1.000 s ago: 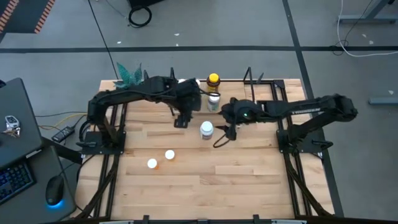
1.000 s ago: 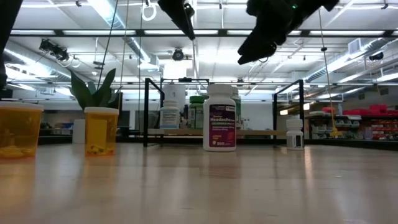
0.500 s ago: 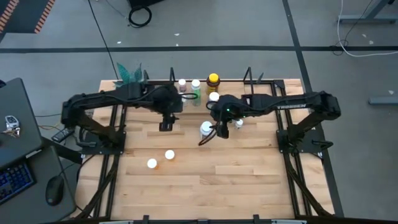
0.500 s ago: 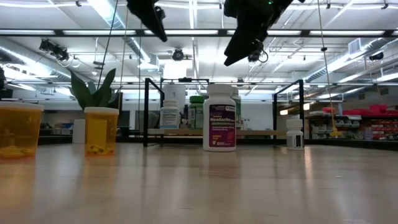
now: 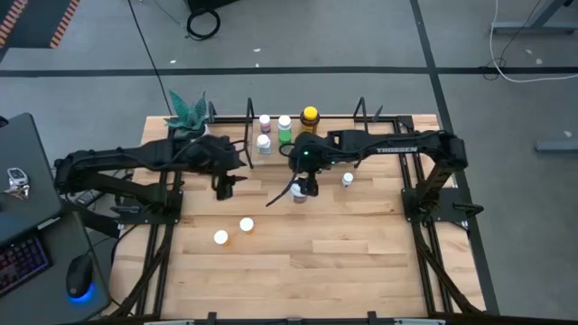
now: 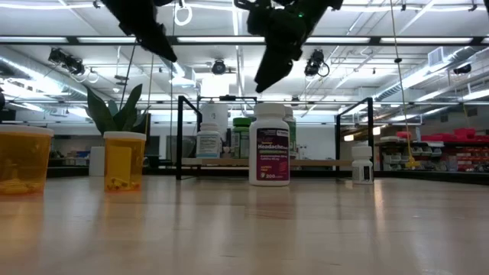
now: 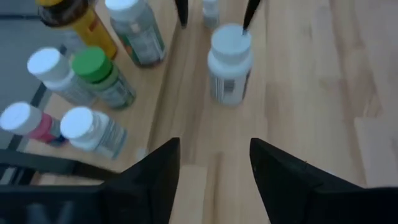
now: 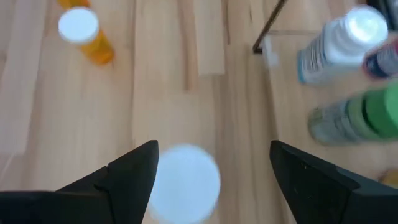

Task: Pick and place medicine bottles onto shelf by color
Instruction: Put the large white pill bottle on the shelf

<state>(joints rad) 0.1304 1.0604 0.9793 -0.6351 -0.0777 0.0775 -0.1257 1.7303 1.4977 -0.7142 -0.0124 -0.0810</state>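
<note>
We have the right gripper (image 5: pixel 305 187) poised directly over the white-capped bottle with the purple label (image 6: pixel 270 144), which stands upright on the table in front of the shelf (image 6: pixel 321 163); its jaws are spread wide to either side of the white cap (image 8: pixel 185 182) and have hold of nothing yet. The left gripper (image 5: pixel 224 185) hangs above bare table to the left, jaws parted and empty. The bottle looks like rigid, smooth plastic, probably light and easy to tip, so we would close on the body just under the cap, squarely, to keep it from slipping or toppling. Several bottles already stand on the shelf, among them a green-capped bottle (image 5: pixel 284 122) and a yellow-capped bottle (image 5: pixel 310 115).
</note>
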